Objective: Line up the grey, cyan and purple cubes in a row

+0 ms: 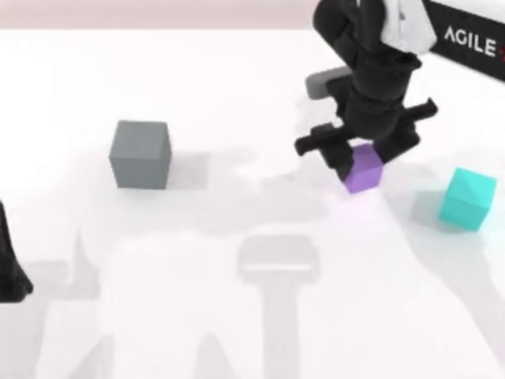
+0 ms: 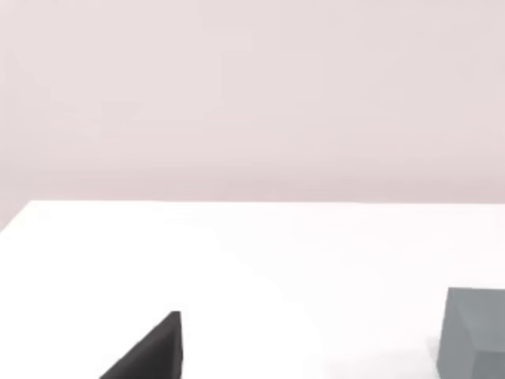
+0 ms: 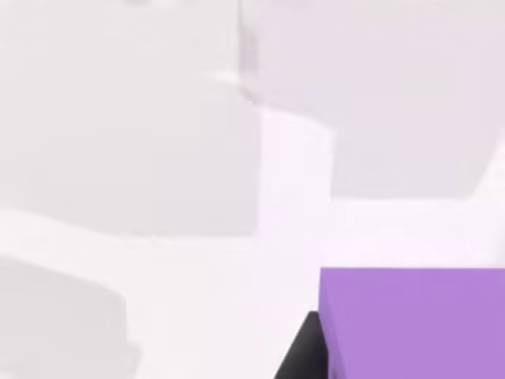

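- The white surface [image 1: 237, 95] carries all three cubes and the arms' grey shadows.
- The right arm [image 1: 371, 55] comes in from about one o'clock in the top view and hangs over the surface right of centre.
- The left arm [image 1: 9, 268] sits parked at the nine o'clock edge, only a dark sliver showing. I cannot tell how its fingers stand.
- The grey cube [image 1: 140, 154], the largest, rests at about ten o'clock from the surface's middle, alone and well apart from the others. The left wrist view catches one corner of it [image 2: 473, 335].
- The cyan cube [image 1: 469, 199], of middle size, rests near the three o'clock edge, slightly turned, near the purple one but not touching it.
- The right gripper [image 1: 364, 162] is down at the purple cube, its dark fingers on either side of the cube's top and held to the cube's width.
- The purple cube [image 1: 363, 171], the smallest, lies between the grey and cyan ones, closer to the cyan. In the right wrist view it [image 3: 410, 324] fills one corner with a dark finger [image 3: 304, 351] against its side.
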Available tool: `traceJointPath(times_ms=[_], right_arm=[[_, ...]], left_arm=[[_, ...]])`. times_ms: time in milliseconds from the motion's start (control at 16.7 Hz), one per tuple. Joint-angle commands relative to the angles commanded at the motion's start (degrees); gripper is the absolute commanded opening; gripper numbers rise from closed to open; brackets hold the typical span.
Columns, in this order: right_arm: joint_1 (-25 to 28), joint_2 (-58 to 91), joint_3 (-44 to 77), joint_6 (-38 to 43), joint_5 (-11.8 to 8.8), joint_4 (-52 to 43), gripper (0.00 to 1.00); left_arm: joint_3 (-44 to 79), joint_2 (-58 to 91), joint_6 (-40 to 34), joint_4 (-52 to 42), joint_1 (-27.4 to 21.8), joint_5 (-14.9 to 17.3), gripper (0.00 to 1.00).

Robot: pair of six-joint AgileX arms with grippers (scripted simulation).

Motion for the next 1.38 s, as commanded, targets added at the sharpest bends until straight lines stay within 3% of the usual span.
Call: traceJointPath(times_ms=[480, 1080, 1380], right_arm=[[0.90, -2.40, -1.22, 2.22, 0.05, -0.36, 0.00], [14.50, -26.32, -33.57, 31.62, 0.97, 5.94, 0.00], [17.14, -30.69, -38.00, 36.10, 1.19, 7.25, 0.00]], left_arm=[[0.00, 0.00, 0.00, 0.00, 0.00, 0.00, 1.00], [0.00, 0.00, 0.00, 0.00, 0.00, 0.00, 1.00], [0.00, 0.00, 0.00, 0.00, 0.00, 0.00, 1.00]])
